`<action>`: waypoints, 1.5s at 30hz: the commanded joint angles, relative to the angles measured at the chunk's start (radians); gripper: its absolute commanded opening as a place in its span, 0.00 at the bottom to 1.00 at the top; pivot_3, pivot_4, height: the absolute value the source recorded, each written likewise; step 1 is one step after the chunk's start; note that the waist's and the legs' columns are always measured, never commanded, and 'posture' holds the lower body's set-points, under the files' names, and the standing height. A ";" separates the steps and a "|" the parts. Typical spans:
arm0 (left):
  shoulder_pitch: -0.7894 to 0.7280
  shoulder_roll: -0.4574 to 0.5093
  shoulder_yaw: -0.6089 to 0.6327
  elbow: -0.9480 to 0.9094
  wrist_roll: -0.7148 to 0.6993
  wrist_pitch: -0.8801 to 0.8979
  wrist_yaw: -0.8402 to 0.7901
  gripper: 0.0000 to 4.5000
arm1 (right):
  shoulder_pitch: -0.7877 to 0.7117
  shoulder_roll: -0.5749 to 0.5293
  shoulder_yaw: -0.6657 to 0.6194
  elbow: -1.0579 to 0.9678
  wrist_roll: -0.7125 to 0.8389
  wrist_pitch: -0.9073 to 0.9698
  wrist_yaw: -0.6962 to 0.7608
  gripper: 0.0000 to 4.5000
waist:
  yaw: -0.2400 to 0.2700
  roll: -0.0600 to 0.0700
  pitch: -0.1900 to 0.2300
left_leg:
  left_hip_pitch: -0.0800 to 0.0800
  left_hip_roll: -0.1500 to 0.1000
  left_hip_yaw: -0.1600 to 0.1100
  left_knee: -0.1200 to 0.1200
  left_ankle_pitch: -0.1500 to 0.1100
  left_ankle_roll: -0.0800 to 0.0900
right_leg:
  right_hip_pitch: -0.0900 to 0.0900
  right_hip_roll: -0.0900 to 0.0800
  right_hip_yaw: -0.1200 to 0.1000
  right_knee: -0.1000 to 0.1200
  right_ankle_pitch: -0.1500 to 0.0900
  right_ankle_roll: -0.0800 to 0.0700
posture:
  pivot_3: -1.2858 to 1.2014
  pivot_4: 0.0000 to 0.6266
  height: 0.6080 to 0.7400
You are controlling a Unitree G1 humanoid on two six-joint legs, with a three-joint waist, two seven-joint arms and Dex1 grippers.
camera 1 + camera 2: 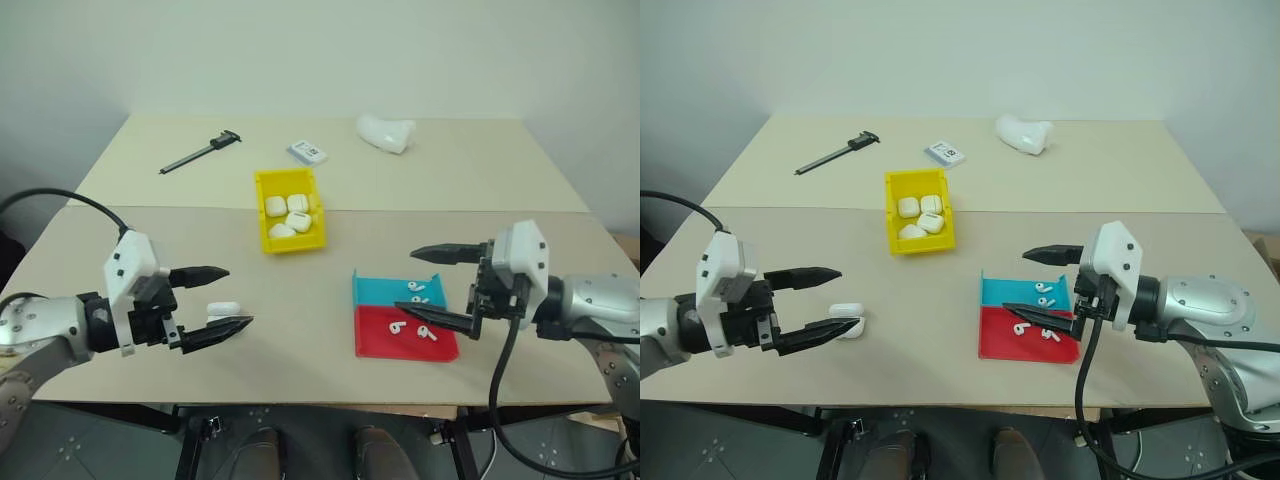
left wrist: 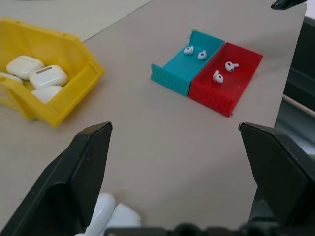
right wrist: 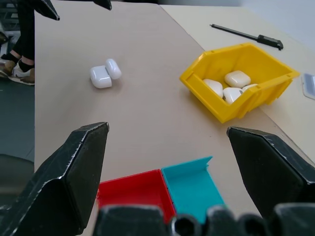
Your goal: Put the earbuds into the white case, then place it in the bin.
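**Bin filled, one case lying open**

The bin (image 1: 290, 222) holds several closed cases. Blue tray (image 1: 385, 290) and red tray (image 1: 405, 335) each hold two earbuds (image 2: 225, 71). The right wrist view shows the white case (image 3: 105, 73) lid-open on the table (image 1: 480, 170). Both grippers' jaws stand apart, empty.

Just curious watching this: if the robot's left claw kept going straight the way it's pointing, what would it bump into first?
Probably the right gripper's lower finger: it lies ahead of the open left gripper, reaching out over the trays. Depth is uncertain.

Both arms reach forward and angle inward toward each other. The left gripper (image 1: 218, 298) hangs low on its side with jaws spread wide and empty. The right gripper (image 1: 427, 288) mirrors it, jaws wide apart, gripping nothing.
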 commanded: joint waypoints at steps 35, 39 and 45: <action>-0.090 -0.030 -0.445 0.522 0.766 -0.560 -0.291 0.01 | 0.056 0.044 0.023 -0.113 -0.024 -0.010 -0.109 1.00 | 0.001 0.000 0.000 | 0.000 0.001 0.003 -0.001 0.000 0.000 | -0.001 0.000 0.000 0.000 -0.001 -0.002 | 0.52 0.24 1.00; -0.133 -0.056 -0.449 0.532 0.779 -0.533 -0.260 0.01 | 0.072 0.042 0.017 -0.122 -0.022 -0.011 -0.114 1.00 | 0.001 0.000 0.000 | -0.001 0.001 0.003 -0.001 0.000 0.000 | -0.001 0.000 0.000 0.000 -0.001 -0.002 | 0.52 0.24 1.00; -0.197 -0.087 -0.466 0.573 0.839 -0.512 -0.185 0.01 | 0.073 0.046 0.026 -0.124 -0.026 -0.012 -0.123 1.00 | -0.002 0.000 0.000 | -0.001 0.001 0.003 -0.001 0.000 0.000 | -0.001 0.001 0.000 0.000 -0.001 -0.001 | 0.52 0.24 1.00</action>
